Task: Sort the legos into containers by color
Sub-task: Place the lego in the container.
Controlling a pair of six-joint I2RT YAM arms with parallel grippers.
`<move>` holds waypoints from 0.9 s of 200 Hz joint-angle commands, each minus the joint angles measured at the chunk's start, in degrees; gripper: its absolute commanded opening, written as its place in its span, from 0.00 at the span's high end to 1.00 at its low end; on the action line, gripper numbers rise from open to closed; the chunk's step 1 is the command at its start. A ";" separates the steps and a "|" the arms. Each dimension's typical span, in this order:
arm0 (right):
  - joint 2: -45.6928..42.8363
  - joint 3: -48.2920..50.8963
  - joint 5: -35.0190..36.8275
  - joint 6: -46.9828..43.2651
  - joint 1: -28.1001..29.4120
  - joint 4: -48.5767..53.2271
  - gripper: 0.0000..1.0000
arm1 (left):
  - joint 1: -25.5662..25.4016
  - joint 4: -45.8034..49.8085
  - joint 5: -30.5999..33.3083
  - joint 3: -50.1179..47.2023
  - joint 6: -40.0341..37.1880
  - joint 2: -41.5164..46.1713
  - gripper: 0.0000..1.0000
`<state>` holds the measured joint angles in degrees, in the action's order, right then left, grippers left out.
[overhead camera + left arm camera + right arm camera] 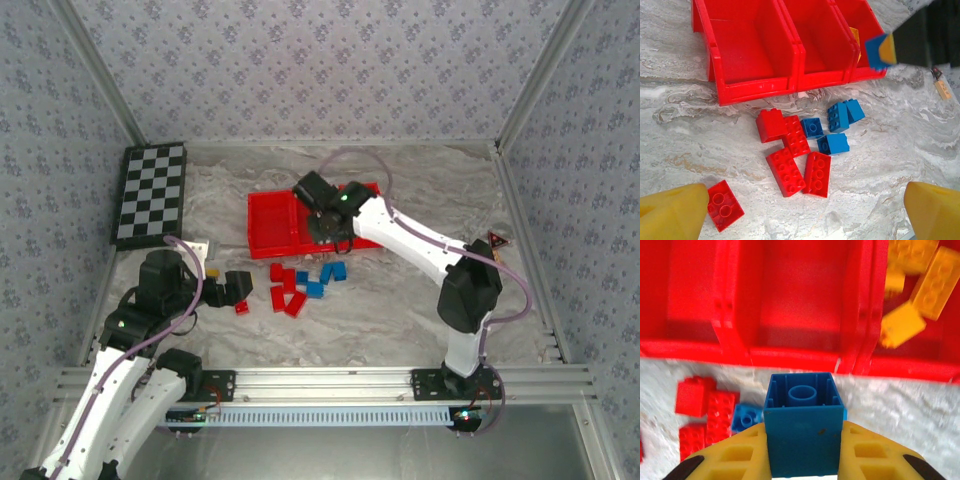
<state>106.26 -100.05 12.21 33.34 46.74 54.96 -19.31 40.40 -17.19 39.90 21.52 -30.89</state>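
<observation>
Pinched in right gripper (802, 445), small blue plastic brick (802, 412); middle compartment (800, 290) of red plastic tray (790, 359) near at 12 o'clock.

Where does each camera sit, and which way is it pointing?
Top external: high behind the robot, looking down on both arms, the red tray and loose bricks.
Left wrist: low over the table, facing the loose bricks and tray front; the open left gripper frames the bottom corners.
Right wrist: facing the tray's front wall; the right gripper clamps a blue brick.
Shared: both wrist views show that blue brick.
</observation>
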 commanded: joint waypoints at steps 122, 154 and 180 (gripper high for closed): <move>27.73 -30.00 -11.27 -13.99 -8.68 5.48 0.57 | -0.43 -0.85 -0.06 -0.26 -0.60 -0.88 0.00; 26.59 -30.01 -10.42 -13.71 -8.45 6.20 0.37 | -0.38 -0.83 0.03 -0.22 -0.60 -1.10 0.00; 24.40 -29.92 -7.44 -13.84 -7.64 7.91 0.31 | -0.45 -0.85 -0.09 -0.18 -0.60 -1.27 0.00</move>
<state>133.29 -128.09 2.35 19.84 38.33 59.05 -19.31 40.42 -17.15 39.90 21.52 -31.68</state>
